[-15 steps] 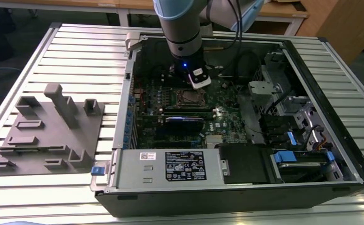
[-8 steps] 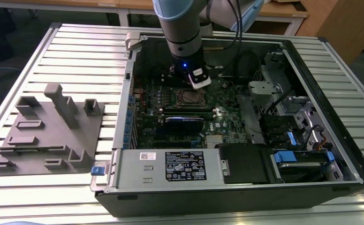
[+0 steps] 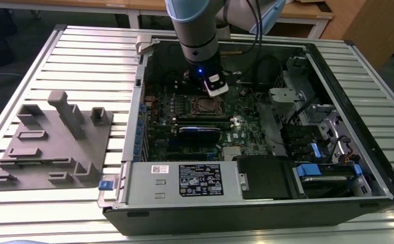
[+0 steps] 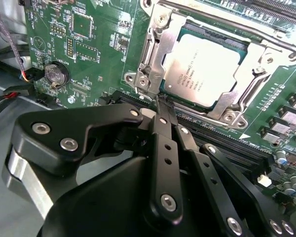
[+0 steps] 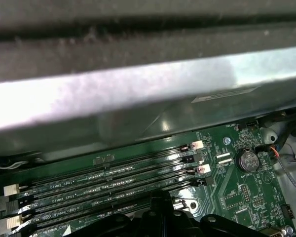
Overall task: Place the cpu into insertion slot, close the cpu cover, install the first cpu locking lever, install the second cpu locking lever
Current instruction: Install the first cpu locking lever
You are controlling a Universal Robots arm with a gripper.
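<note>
In the second wrist view the cpu [image 4: 204,71] lies flat in the insertion slot [image 4: 214,35], its silver top showing through the cutout of the cpu cover [image 4: 259,57], which is down over it. A thin locking lever [image 4: 227,19] runs along one side of the cover. My gripper [image 4: 159,102] is shut with nothing in it, its black fingertips at the socket's corner bracket [image 4: 144,81]. In the exterior view the arm [image 3: 198,46] reaches down into the open computer case, just behind the socket [image 3: 207,105].
A grey power-supply box [image 3: 183,180] sits at the case's front. Memory slots [image 5: 113,182] run beside the socket, close to the case wall [image 5: 138,94]. A coin battery [image 4: 55,74] is nearby. A grey fixture plate [image 3: 55,142] lies at the exterior view's left.
</note>
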